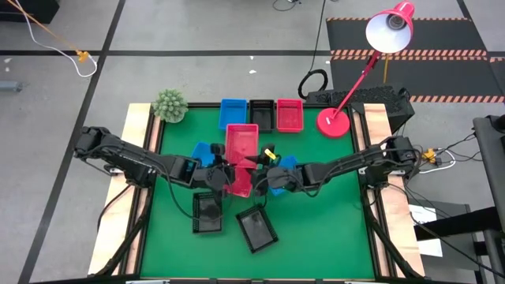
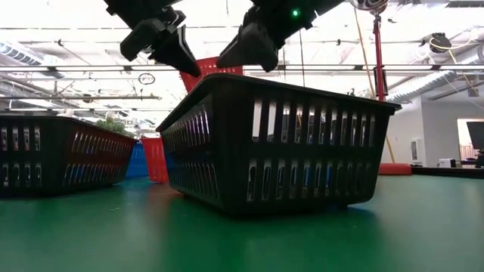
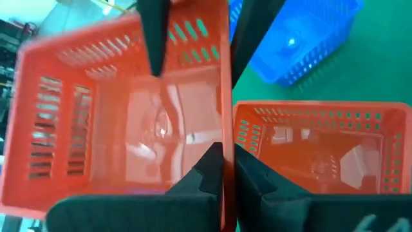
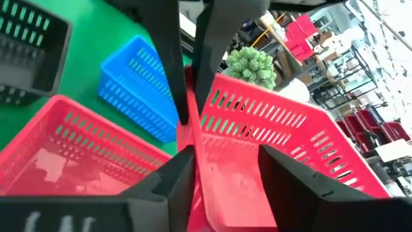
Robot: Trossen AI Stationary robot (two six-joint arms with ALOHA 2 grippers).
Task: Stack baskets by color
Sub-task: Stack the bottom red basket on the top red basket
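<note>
A red basket (image 1: pixel 237 180) hangs tilted over the table's middle, between my two grippers. My left gripper (image 1: pixel 221 170) is shut on it. My right gripper (image 1: pixel 263 167) is open, its fingers (image 4: pixel 172 182) standing on either side of the same red wall; whether they touch it I cannot tell. A second red basket (image 1: pixel 241 140) rests on its base just nearer the front. Two blue baskets (image 1: pixel 203 152) (image 1: pixel 281 178) lie beside the grippers. Two black baskets (image 1: pixel 207 213) (image 1: pixel 256 229) sit nearer the front edge. My left gripper pinches one side wall of the red basket at its rim (image 3: pixel 223 138), one finger inside the basket and one outside. It comes slanting down from the table's left. The basket is lifted clear of the table and tilted (image 2: pixel 210 72).
A blue (image 1: pixel 233 110), a black (image 1: pixel 261 114) and a red basket (image 1: pixel 289 114) stand in a row at the far edge. A green plant (image 1: pixel 169 105) is at the far left and a red lamp base (image 1: pixel 334 121) at the far right.
</note>
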